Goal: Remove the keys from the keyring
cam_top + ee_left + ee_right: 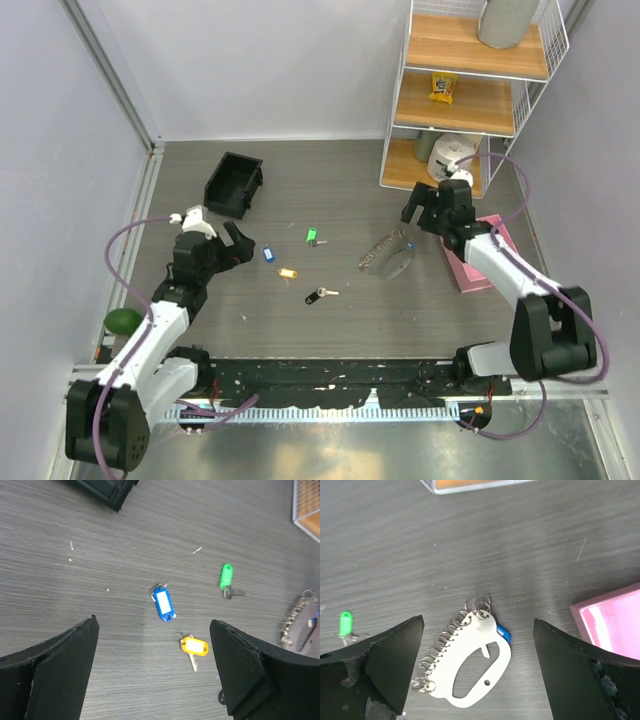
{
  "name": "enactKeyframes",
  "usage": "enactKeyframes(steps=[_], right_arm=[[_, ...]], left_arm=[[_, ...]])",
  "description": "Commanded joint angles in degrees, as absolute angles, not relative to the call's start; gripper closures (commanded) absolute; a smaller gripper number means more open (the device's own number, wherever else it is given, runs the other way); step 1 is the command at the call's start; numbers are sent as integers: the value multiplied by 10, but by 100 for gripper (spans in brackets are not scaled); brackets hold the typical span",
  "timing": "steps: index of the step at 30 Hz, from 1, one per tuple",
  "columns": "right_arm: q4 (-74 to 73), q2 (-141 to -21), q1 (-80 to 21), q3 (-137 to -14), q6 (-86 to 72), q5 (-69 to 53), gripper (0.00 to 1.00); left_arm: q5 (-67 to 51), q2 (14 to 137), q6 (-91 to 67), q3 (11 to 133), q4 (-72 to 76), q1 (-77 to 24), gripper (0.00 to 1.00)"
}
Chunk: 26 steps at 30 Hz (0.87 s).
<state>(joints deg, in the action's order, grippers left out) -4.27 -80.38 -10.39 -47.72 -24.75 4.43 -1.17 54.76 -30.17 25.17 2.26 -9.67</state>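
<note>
Lying loose nearest the arms is the black key [320, 294], then the yellow key [287, 272], blue key [268, 253] and green key [311, 236]. The left gripper [238, 246] and right gripper [423, 210] hang spread wide, empty. The keyring [475, 652] lies near the pink tray [615, 625], with a blue piece [503, 631] peeking from beneath it. If that piece is a key not yet off the ring, a careless pinch could drag the ring along.

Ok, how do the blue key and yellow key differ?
On the blue key the tag lies up-down in the left wrist view, on the yellow key sideways. The yellow key's metal blade sticks out plainly; the blue key's barely shows. Both lie loose on the table, off the keyring.
</note>
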Motion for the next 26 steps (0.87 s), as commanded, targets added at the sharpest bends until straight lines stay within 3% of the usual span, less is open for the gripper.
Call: enactKeyframes(steps=[1,7,13,19,26], right_arm=[[-140,-692,-103,-552,-226,77,1],[-253,-535,-103,-602,-236,170,0],[-272,-320,-103,-596,-202,262,5],[-259,-208,-103,-589,-160,265,5],[-295,-200,-103,-614,-154,262,5]], left_arm=[[6,474,-347,331,-80,-94,0],[128,398,-376,483,-278,-95,0],[254,318,-352,601,-430,-95,0],[292,251,-285,599,-439,-95,0],[274,215,-296,574,-433,-95,0]])
